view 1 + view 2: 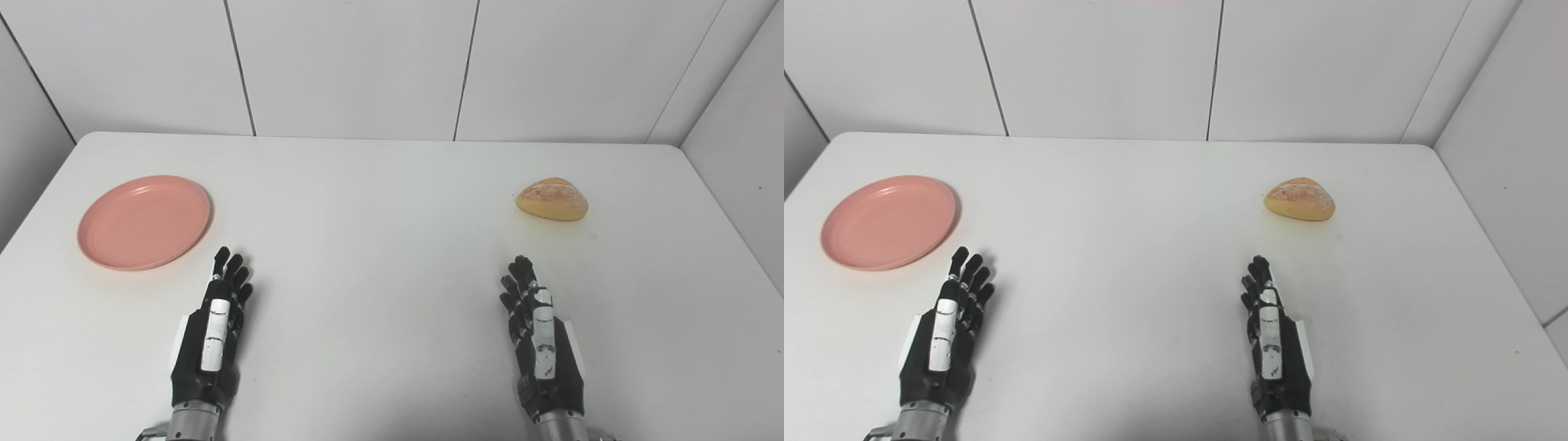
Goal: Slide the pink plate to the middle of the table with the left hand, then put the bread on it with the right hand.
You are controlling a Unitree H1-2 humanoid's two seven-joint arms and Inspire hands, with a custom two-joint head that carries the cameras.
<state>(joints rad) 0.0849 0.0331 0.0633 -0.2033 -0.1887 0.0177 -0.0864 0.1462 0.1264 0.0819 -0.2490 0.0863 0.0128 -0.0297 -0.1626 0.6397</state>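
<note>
A round pink plate point(144, 222) lies empty on the left side of the white table point(380, 245). A golden bread roll point(553, 199) lies on the right side. My left hand point(214, 327) is open and empty, fingers stretched forward, resting near the front edge just right of and below the plate, apart from it. My right hand point(539, 337) is open and empty, fingers stretched forward, well short of the bread. The same scene shows in the right eye view, with the plate point(888, 222), the bread point(1300, 199), the left hand point(946, 331) and the right hand point(1273, 343).
White panelled walls point(367, 61) stand behind the table and at both sides. The table's back edge runs just under the wall. Bare tabletop lies between the plate and the bread.
</note>
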